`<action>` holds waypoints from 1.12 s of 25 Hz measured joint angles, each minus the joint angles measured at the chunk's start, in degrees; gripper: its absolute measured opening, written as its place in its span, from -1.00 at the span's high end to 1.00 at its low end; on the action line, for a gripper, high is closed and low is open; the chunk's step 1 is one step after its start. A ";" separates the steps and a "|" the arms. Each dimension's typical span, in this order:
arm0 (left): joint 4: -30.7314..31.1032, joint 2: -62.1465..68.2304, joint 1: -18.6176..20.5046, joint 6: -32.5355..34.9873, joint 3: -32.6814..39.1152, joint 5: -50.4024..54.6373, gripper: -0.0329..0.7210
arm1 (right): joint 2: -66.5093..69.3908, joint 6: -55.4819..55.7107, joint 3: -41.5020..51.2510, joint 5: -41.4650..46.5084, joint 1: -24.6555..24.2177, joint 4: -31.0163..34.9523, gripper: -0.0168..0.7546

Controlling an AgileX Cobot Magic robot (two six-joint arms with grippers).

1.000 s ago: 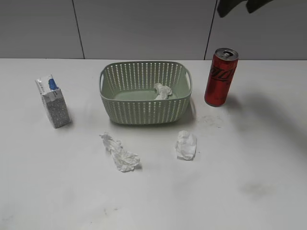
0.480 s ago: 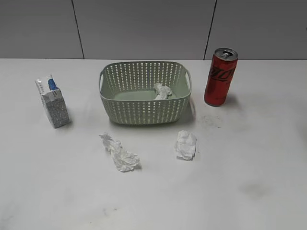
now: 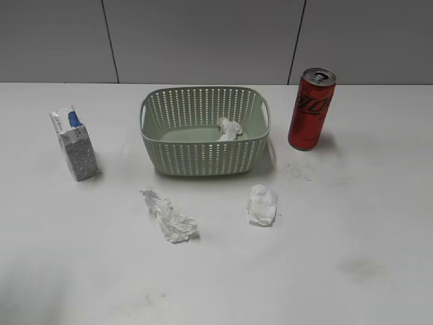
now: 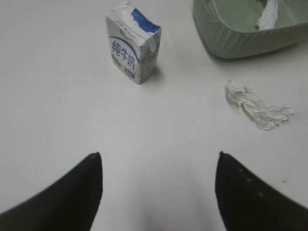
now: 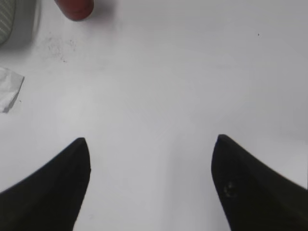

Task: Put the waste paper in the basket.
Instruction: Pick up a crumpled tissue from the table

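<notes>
The pale green basket (image 3: 157,128) stands at the middle back of the white table, with one crumpled white paper wad (image 3: 229,128) inside it at the right. A second wad (image 3: 170,218) lies in front of the basket on the left, and a third wad (image 3: 262,204) in front on the right. In the left wrist view I see the basket (image 4: 226,38), the wad inside it (image 4: 267,14) and the left wad (image 4: 258,107). My left gripper (image 4: 159,156) is open and empty above bare table. My right gripper (image 5: 151,139) is open and empty; the right wad (image 5: 8,88) is at its left edge. Neither gripper shows in the exterior view.
A red can (image 3: 311,108) stands right of the basket; its base shows in the right wrist view (image 5: 74,7). A small white milk carton with a blue mark (image 3: 75,143) stands left of the basket and also shows in the left wrist view (image 4: 133,42).
The dark arm parts at the top right of the exterior view one second ago have gone out of frame. The wads, basket, can and carton have not moved.
</notes>
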 joint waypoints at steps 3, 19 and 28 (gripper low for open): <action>0.00 8.89 -3.31 1.44 -5.06 -0.08 -0.52 | -6.26 0.00 6.56 -1.53 0.00 0.06 -0.58; 1.82 45.56 -21.19 -16.05 -22.02 0.59 -0.52 | -45.65 2.20 34.54 -5.63 0.00 -1.58 -0.58; 1.71 55.42 -22.04 -25.68 -22.44 -1.86 -0.52 | -65.57 3.41 41.38 -4.32 0.00 -2.36 -0.58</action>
